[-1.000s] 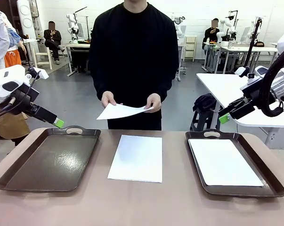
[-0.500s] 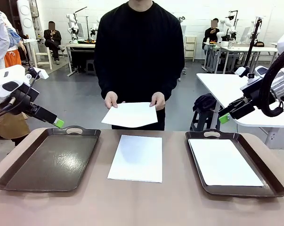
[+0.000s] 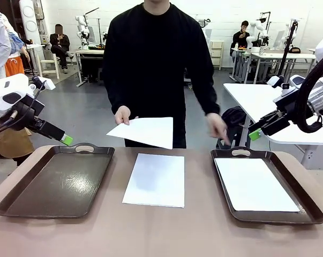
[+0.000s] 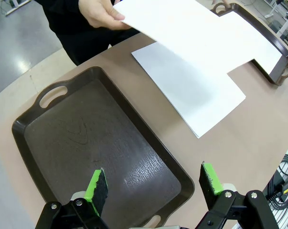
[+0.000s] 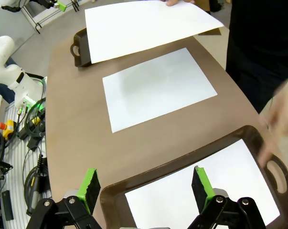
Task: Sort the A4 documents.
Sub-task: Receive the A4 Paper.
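Currently three paper sheets are accounted for. The held sheet (image 3: 145, 131) is kept in the air above the table's far edge, pinched at one corner by the person's hand (image 3: 122, 114) and slightly tilted. The middle sheet (image 3: 156, 179) is laid flat on the table (image 3: 161, 230) between the two trays. The tray sheet (image 3: 255, 184) is laid flat inside the right tray (image 3: 298, 187). The person's other hand (image 3: 219, 128) is seen blurred just beside that tray's far handle. The left gripper (image 4: 153, 183) is held above the left tray (image 3: 59, 182), jaws spread apart, nothing gripped. The right gripper (image 5: 146, 188) is held above the right tray's edge, jaws also wide open, clear of the paper.
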### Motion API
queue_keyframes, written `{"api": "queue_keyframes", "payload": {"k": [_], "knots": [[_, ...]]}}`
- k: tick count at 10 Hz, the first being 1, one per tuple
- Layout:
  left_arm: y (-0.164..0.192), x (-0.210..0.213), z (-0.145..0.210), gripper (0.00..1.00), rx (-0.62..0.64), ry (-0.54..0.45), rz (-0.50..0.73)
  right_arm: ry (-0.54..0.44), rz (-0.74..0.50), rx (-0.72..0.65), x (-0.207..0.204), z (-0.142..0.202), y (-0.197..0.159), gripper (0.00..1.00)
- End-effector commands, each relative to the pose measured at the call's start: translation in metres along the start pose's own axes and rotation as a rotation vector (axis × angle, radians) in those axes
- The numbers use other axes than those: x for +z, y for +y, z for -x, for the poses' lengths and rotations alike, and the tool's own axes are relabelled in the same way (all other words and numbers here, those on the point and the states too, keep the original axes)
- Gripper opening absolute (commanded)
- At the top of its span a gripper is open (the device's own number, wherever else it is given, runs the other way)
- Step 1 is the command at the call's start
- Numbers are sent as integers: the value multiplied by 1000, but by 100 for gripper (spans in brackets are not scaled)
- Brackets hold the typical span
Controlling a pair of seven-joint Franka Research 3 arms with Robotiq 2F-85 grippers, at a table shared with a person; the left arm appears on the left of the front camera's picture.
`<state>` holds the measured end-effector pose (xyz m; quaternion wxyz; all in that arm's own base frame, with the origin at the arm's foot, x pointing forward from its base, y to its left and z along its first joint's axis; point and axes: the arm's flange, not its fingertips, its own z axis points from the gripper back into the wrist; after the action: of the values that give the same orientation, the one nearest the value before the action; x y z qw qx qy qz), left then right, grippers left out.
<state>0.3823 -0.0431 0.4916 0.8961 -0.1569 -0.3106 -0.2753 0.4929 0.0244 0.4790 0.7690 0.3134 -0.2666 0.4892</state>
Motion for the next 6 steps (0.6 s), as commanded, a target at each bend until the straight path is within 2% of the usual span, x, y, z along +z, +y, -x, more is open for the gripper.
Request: {"api": "queue_keyframes", "payload": {"k": [1,6], "knots": [[2,0,1,100,2,-4,7,1,-2,12,-1,0,0,100],[2,0,1,100,2,-4,7,1,-2,12,-1,0,0,100]]}}
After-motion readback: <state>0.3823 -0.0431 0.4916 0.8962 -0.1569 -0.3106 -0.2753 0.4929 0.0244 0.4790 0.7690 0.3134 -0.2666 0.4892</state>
